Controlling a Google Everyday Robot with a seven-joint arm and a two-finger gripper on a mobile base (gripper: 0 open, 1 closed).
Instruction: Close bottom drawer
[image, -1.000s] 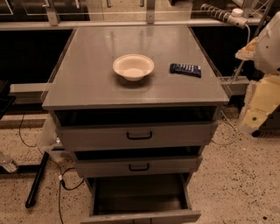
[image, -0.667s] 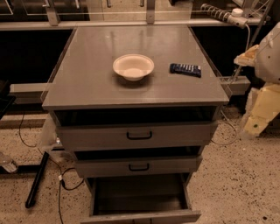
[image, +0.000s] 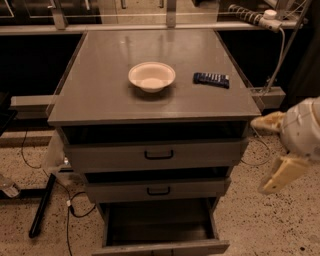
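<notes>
The grey metal cabinet (image: 100, 100) has three drawers. The bottom drawer (image: 160, 225) is pulled far out and its empty inside shows. Its front (image: 165, 247) lies at the lower edge of the view, and its handle is out of view. The top drawer (image: 100, 156) and the middle drawer (image: 115, 190) stick out a little, each with a black loop handle. My gripper (image: 258, 156) is to the right of the cabinet, level with the upper two drawers. It is open and empty and touches nothing.
A white bowl (image: 151, 76) and a dark remote-like object (image: 211, 79) lie on the cabinet top. Cables (image: 70, 215) and a black bar (image: 42, 205) lie on the speckled floor at the left. A power strip (image: 250, 15) with a cord is at the back right.
My gripper has moved down and a little left along the cabinet's right side. The drawers, bowl and remote have not moved.
</notes>
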